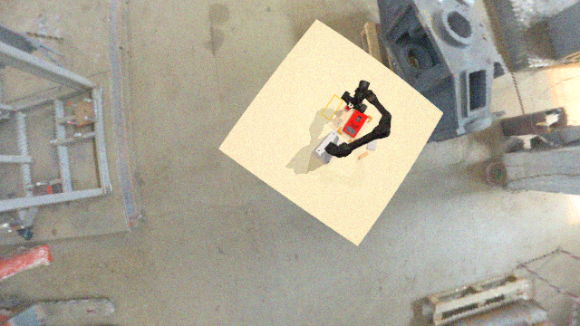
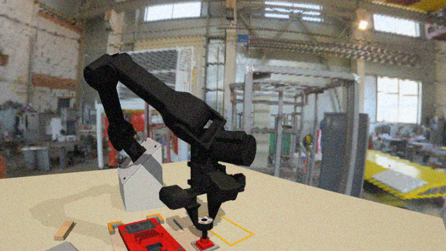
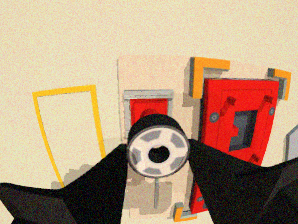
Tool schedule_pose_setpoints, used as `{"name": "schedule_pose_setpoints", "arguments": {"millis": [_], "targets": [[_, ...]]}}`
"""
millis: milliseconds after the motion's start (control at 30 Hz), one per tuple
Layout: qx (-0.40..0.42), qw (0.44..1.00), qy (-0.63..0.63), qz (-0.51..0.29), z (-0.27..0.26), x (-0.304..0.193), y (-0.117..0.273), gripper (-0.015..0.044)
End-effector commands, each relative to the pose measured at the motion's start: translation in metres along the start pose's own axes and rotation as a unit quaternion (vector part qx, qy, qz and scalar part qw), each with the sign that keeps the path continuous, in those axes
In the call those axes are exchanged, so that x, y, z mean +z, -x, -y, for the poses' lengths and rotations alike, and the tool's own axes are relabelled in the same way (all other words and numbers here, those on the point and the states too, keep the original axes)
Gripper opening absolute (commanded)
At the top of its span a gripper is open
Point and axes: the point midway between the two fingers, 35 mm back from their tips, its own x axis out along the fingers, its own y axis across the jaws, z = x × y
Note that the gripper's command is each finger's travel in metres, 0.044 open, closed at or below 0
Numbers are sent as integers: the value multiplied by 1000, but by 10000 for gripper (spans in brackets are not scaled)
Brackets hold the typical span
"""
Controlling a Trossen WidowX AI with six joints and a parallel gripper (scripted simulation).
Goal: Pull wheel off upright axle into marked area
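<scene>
Exterior: the wheel [image 2: 205, 221] [image 3: 159, 151] was found clamped between the fingers of the gripper [image 2: 205, 217] [image 3: 157, 147], above the red base [image 2: 205, 242] [image 3: 149, 109]. Wrist: the yellow outline [image 3: 95, 112] [image 2: 242, 240] was seen left of the gripper, the red block [image 3: 240, 122] [image 2: 148, 235] right.

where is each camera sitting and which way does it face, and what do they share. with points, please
Top: high overhead, looking down on the table [image 1: 281, 127]; the whole arm shows, with the gripper [image 1: 350, 106] [image 2: 205, 223] [image 3: 157, 147] beside the yellow outline [image 1: 327, 119] [image 2: 242, 240] [image 3: 64, 90].
Exterior: low, off the table's side, looking across it; the arm shows from its pale base mount [image 1: 323, 155] [image 2: 139, 195] to the fingers.
Wrist: on the arm near the gripper, looking past its fingers at the wheel [image 2: 205, 221] [image 3: 138, 151]; only the dark fingers show.
Exterior and wrist share the wheel, the red block and the outline.
</scene>
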Motion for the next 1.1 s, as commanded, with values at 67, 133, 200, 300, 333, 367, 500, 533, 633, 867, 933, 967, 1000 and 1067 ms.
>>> {"name": "schedule_pose_setpoints", "arguments": {"millis": [67, 133, 200, 300, 333, 367, 500, 533, 633, 867, 933, 967, 1000, 1067], "targets": [[2, 1000, -2, 1, -1, 1, 4, 0], [2, 1000, -2, 2, -1, 1, 8, 0], [3, 1000, -2, 2, -1, 1, 14, 0], [3, 1000, -2, 2, 0, -1, 28, 0], [3, 1000, -2, 2, 0, -2, 33, 0], [3, 1000, -2, 2, 0, -3, 36, 0], [-1, 1000, 3, -1, -1, -6, 32, 0], [-1, 1000, 3, -1, -3, -7, 32, 0], [1, 1000, 3, 0, -14, -11, 34, 0], [5, 1000, 2, 1, -42, -23, 37, 0], [6, 1000, 2, 1, -50, -27, 38, 0], [6, 1000, 2, 1, -53, -29, 38, 0], [6, 1000, 1, 1, -57, -31, 39, 0], [7, 1000, 1, 1, -64, -35, 39, 0]]}}
